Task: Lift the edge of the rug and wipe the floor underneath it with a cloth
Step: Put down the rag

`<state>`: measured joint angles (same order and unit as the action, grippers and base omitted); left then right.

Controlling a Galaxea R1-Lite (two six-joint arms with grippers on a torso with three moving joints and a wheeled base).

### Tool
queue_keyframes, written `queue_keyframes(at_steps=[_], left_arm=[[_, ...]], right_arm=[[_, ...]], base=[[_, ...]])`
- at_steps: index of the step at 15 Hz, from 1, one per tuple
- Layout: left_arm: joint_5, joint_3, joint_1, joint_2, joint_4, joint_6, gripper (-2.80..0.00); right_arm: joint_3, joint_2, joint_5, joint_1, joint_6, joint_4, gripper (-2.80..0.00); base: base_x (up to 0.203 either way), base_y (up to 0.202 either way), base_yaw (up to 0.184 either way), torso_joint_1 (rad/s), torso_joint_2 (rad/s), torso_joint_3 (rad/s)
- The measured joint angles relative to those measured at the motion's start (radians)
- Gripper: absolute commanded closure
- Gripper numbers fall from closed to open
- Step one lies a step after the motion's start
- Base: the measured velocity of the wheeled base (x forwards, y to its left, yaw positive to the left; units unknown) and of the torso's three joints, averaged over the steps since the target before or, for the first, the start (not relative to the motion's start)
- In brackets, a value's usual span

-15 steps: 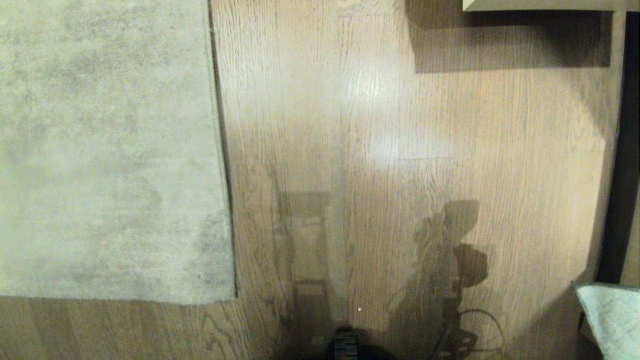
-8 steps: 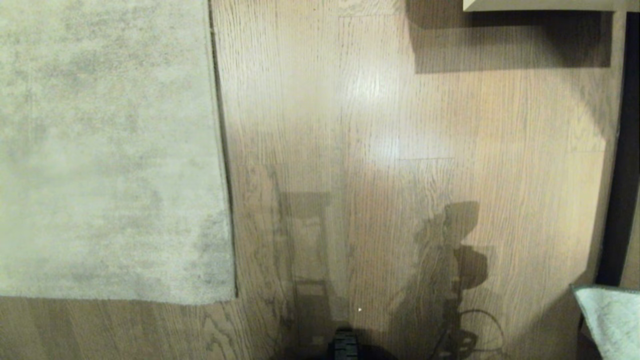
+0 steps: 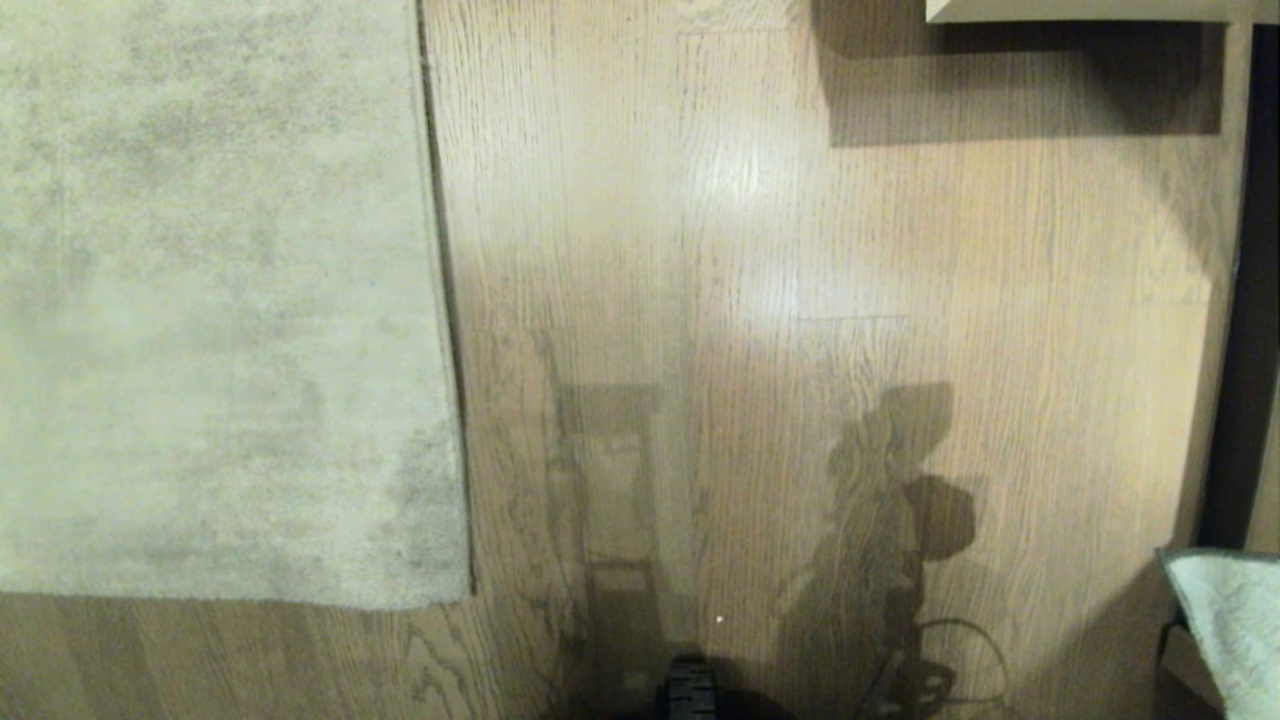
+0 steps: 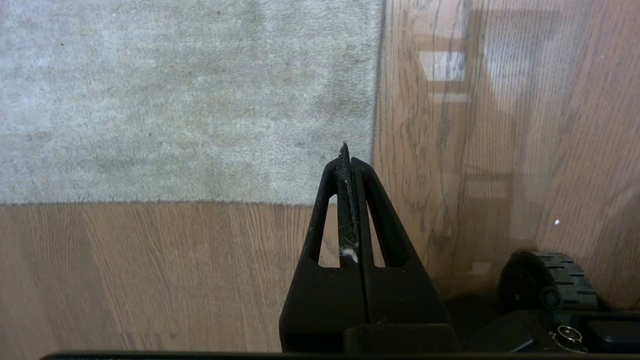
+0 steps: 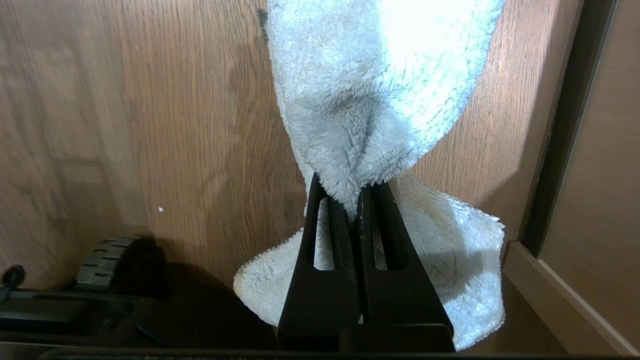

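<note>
The mottled beige-grey rug (image 3: 220, 300) lies flat on the left. Its rug edge (image 3: 445, 330) runs straight down to a corner (image 3: 462, 598) on the wood-grain floor (image 3: 700, 300). My left gripper (image 4: 347, 150) is shut and empty. It hangs above the floor (image 4: 150, 275), just short of that corner of the rug (image 4: 175, 100). My right gripper (image 5: 356, 195) is shut on the pale blue cloth (image 5: 370, 90), which drapes on both sides of the fingers. In the head view only the cloth (image 3: 1225, 630) shows, at the lower right. Neither gripper shows there.
A pale piece of furniture (image 3: 1080, 10) casts a shadow at the top right. A dark upright strip (image 3: 1245, 350) and a light skirting (image 5: 565, 305) border the floor on the right. The wheel of my base (image 3: 690, 690) sits at the near edge.
The cloth at the lower right has crept slightly up and to the right in the head view. The right arm's shadow has shifted up with it. The rug has not moved.
</note>
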<state>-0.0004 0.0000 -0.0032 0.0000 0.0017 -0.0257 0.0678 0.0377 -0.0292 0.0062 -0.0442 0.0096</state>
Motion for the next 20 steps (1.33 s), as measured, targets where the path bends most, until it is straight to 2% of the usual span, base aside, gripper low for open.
queue_keyframes(at_steps=[4, 7, 10, 14, 17, 20], left_arm=[[-0.001, 0.0, 0.0, 0.0, 0.0, 0.0, 0.0], [0.0, 0.0, 0.0, 0.0, 0.0, 0.0, 0.0], [0.0, 0.0, 0.0, 0.0, 0.0, 0.0, 0.0], [-0.001, 0.0, 0.0, 0.0, 0.0, 0.0, 0.0], [-0.001, 0.0, 0.0, 0.0, 0.0, 0.0, 0.0], [0.0, 0.0, 0.0, 0.0, 0.0, 0.0, 0.0]], right_arm=[[0.057, 0.125, -0.028, 0.011, -0.002, -0.018, 0.0], [0.1, 0.26, -0.045, 0.048, -0.023, -0.03, 0.0], [0.145, 0.443, -0.051, 0.084, -0.029, -0.107, 0.0], [0.164, 0.732, -0.066, 0.1, -0.038, -0.369, 0.0], [0.156, 0.926, -0.126, 0.104, -0.049, -0.564, 0.0], [0.147, 1.127, -0.146, 0.105, -0.051, -0.801, 0.0]], base=[[0.0, 0.0, 0.0, 0.0, 0.0, 0.0], [0.0, 0.0, 0.0, 0.0, 0.0, 0.0], [0.0, 0.0, 0.0, 0.0, 0.0, 0.0], [0.0, 0.0, 0.0, 0.0, 0.0, 0.0], [0.0, 0.0, 0.0, 0.0, 0.0, 0.0], [0.0, 0.0, 0.0, 0.0, 0.0, 0.0]])
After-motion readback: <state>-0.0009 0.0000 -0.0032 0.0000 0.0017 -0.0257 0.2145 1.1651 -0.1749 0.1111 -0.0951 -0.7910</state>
